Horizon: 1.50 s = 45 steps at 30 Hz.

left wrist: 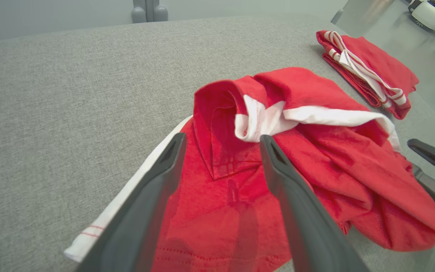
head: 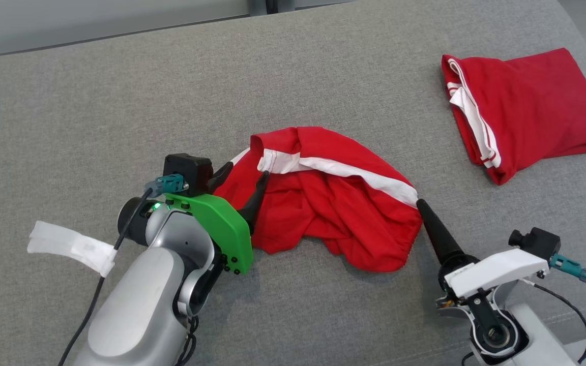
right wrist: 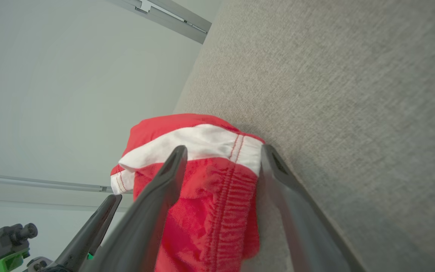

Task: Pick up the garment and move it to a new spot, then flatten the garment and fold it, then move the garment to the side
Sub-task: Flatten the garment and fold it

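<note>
Both pairs of jaws stand wide, with cloth between the fingers and nothing pinched. You can see your left gripper (head: 248, 174) straddling the left end of the crumpled red garment (head: 333, 218), which lies in a heap in the middle of the grey fabric surface (head: 94, 101). Your right gripper (head: 421, 206) is turned on its side at the garment's right end, and in the right wrist view the white band (right wrist: 202, 145) with its red stitching lies between the fingertips. A second red garment (head: 532, 107), folded, lies well apart at the far right of the surface.
</note>
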{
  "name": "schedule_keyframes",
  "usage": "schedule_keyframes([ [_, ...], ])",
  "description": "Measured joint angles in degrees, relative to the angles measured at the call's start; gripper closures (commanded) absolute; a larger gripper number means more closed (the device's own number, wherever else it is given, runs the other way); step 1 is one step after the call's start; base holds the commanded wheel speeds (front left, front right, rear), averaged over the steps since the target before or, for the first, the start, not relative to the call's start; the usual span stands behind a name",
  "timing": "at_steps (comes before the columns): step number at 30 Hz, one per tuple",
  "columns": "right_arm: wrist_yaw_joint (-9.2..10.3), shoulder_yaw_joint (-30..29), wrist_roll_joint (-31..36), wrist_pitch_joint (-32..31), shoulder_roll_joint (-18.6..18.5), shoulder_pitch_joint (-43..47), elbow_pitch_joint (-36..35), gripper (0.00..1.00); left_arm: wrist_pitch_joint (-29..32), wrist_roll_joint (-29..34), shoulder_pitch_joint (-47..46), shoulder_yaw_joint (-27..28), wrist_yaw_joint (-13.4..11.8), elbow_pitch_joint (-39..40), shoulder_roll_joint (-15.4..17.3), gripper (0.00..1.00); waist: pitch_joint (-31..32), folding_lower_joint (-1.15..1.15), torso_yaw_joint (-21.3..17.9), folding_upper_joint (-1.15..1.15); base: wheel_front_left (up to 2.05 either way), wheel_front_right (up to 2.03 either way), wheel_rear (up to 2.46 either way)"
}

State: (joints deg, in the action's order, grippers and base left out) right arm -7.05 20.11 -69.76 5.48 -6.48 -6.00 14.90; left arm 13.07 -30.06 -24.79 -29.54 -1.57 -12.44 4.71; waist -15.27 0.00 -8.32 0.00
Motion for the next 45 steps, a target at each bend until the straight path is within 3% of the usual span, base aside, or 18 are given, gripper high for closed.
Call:
schedule_keyframes([
  [4, 0.0, -1.11, -0.96, -0.57, -1.36, -0.04, -0.36, 0.0, 0.27, 0.0, 0.16, 0.29, -0.47, 0.51, 0.25, 0.0, -0.2, 0.0, -0.34, 0.0, 0.0, 0.0, 0.0],
  [35, 0.0, -0.11, -6.59, -5.04, -2.13, -1.6, 0.56, 0.0, 1.09, 0.01, 0.16, -0.12, -0.56, 2.61, 0.46, 0.0, -1.55, 0.0, 0.63, 0.0, 0.0, 0.0, 0.0],
  [41, 0.0, 0.38, -7.09, -5.55, -2.14, -1.6, 0.44, 0.04, 1.09, 0.01, 0.16, -0.11, -0.97, 2.8, 0.46, 0.0, -1.66, 0.0, 0.71, 0.0, 0.0, 0.0, 0.0],
  [45, 0.0, 0.37, -7.39, -5.55, -2.3, -1.6, 0.43, 0.17, 1.09, 0.01, 0.16, -0.12, -0.97, 2.82, 0.46, 0.0, -1.65, 0.0, 0.72, 0.0, 0.0, 0.0, 0.0],
])
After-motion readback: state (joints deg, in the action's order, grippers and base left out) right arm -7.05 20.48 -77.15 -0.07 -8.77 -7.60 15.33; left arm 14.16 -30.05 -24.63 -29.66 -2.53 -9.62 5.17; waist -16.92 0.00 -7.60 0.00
